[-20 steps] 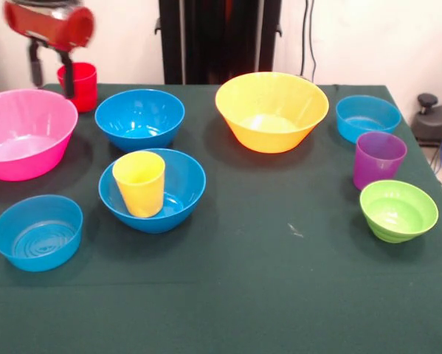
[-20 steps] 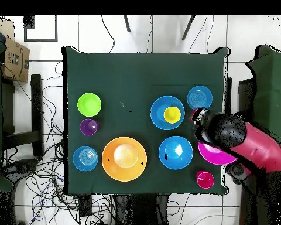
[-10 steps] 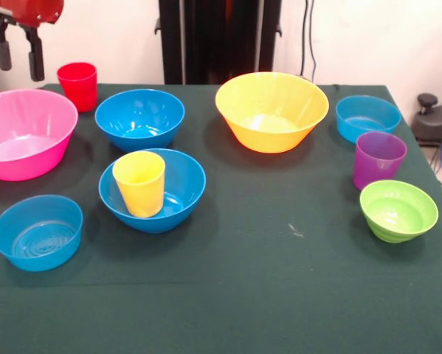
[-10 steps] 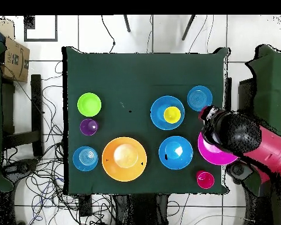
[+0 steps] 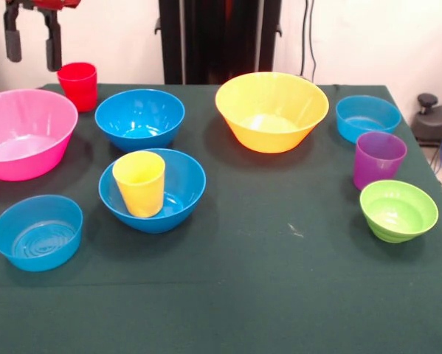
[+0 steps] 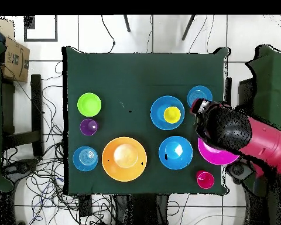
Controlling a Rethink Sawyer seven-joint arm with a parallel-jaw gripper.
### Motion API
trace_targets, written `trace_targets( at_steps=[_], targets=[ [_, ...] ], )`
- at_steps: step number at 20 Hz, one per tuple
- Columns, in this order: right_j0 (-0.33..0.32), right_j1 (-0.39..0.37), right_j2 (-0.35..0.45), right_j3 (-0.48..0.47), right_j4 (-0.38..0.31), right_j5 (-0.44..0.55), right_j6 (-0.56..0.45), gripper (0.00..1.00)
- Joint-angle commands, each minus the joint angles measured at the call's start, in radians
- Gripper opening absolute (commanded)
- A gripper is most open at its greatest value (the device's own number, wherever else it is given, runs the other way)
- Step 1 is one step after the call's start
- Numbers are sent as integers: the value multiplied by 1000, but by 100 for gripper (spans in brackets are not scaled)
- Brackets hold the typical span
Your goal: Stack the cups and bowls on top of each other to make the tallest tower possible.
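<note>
My gripper [image 5: 33, 53] hangs open and empty at the top left, high above the table's left part, between the large pink bowl [image 5: 25, 133] and the near-left light-blue bowl. The yellow cup [image 5: 139, 183] stands inside a deep blue bowl [image 5: 178, 193]. A second deep blue bowl [image 5: 139, 118] sits behind it. The purple cup [image 5: 379, 158] and the lime green bowl [image 5: 398, 210] stand apart at the right. Two light-blue bowls [image 5: 38, 231] [image 5: 367, 118] and the yellow-orange bowl [image 5: 271, 110] stand alone. In the overhead view the arm [image 6: 230, 129] covers part of the pink bowl [image 6: 216, 156].
The pieces are spread over a dark green table [image 5: 265, 280]. The black pedestal [image 5: 219, 40] stands behind the far edge. A cardboard box [image 6: 13, 58] and cables lie on the floor around the table.
The gripper has lifted higher above the table's left part, then shifted slightly sideways. The red cup stays on the table. No cup or bowl has moved.
</note>
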Motion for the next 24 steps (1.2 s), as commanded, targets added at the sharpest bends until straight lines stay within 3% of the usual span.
trace_targets(
  at_steps=[1,8,24],
  targets=[
    [56,-39,86,99,-75,74,-123,100],
    [135,-59,33,130,-86,41,-17,100],
    [303,23,-108,171,-106,-134,164,100]
  ],
)
